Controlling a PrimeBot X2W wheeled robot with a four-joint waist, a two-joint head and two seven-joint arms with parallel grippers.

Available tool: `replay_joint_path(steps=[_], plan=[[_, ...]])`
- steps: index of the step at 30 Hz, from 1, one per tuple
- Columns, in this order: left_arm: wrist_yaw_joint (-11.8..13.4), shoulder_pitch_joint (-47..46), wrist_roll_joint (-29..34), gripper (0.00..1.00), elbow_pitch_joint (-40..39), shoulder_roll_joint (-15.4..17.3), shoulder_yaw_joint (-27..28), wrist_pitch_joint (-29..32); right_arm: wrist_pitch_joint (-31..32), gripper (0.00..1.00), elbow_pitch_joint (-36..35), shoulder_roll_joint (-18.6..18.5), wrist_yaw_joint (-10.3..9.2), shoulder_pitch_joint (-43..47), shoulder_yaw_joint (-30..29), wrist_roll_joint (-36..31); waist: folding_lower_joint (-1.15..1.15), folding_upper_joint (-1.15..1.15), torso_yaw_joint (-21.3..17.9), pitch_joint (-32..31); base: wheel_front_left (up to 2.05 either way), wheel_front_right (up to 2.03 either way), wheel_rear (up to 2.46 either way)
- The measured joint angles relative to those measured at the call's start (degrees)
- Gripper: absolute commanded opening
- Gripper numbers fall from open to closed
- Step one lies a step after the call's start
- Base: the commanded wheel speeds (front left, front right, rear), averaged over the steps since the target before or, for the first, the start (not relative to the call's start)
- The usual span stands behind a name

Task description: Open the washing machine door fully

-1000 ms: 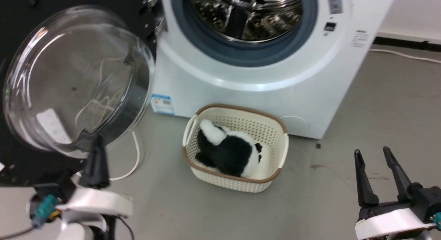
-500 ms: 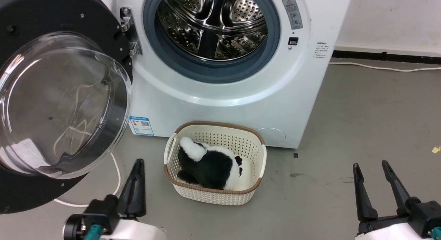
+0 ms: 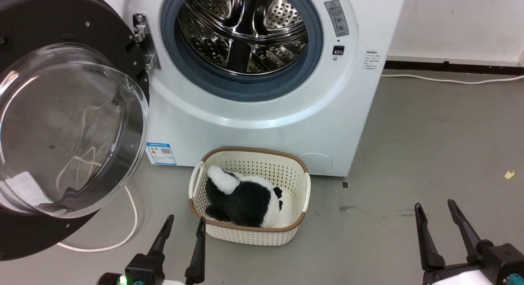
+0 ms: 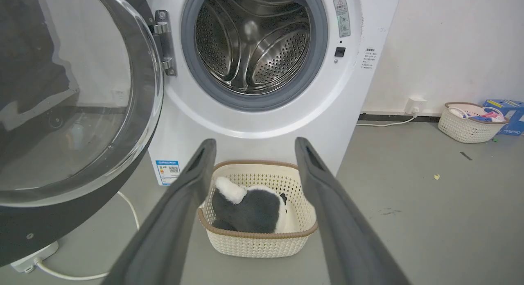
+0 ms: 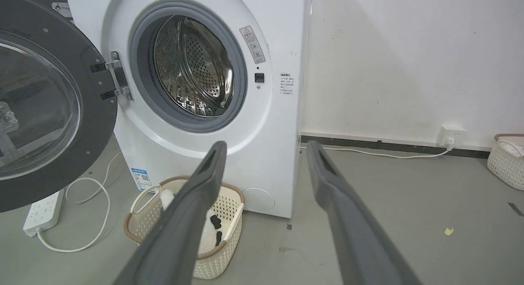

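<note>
Reads as done, or all but done: the washing machine door (image 3: pixel 69 125) swung out on its metal hinge (image 3: pixel 143 39) to the left of the washing machine (image 3: pixel 254 129), glass bowl bulging toward the head camera, black rim turned well away from the machine's white front. Leaves the steel drum mouth (image 3: pixel 241 31) of the machine uncovered from edge to edge. Cannot tell from these views of any travel left in the hinge. By this reading, at most one last outward push to make.

Left gripper (image 3: pixel 185 219) low in front of the machine, jaws apart with nothing between them, clear of the door and touching nothing. Right gripper (image 3: pixel 434 205) out in front of the machine's right corner, jaws likewise spread and empty.

Edges to mind:
- Left of the machine, the door's lower rim hanging close above the floor, with a white cable (image 3: pixel 123 236) looped beneath it and a power strip (image 5: pixel 43 211) lying nearby.
- Just in front of the machine, a cream basket (image 3: pixel 249 236) holding a black-and-white plush toy (image 3: pixel 245 199). Cannot tell touching from merely close. Narrows the lane between door and basket for the left arm.
- Right of the machine, mostly clear grey floor (image 3: pixel 430 125), with another basket and a blue box by the wall, and ample room for moving.
</note>
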Motion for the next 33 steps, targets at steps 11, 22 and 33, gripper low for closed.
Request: replay_joint_path(steps=[11, 22, 33], plan=[[-0.35, -0.31, 0.37, 1.00, 1.21, -1.18, 0.83, 0.00, -0.05, 1.00, 0.85, 0.00, 0.00, -0.01, 0.16, 0.04, 0.00, 0.00, 0.21, -0.22, 0.00, 0.00, 0.00], [-0.40, -0.31, 0.86, 1.00, 1.70, -1.55, 1.49, 0.00, -0.23, 1.00, 1.37, 0.00, 0.00, -0.02, 0.59, 0.35, 0.00, 0.00, 0.42, -0.26, 0.00, 0.00, 0.00], [-0.68, -0.30, 0.82, 0.00, 1.75, -1.77, 1.69, 0.02, -0.21, 0.00, 1.47, -0.01, -0.01, -0.03, 0.82, 0.44, 0.00, 0.00, 0.65, -0.06, 0.00, 0.00, 0.00]])
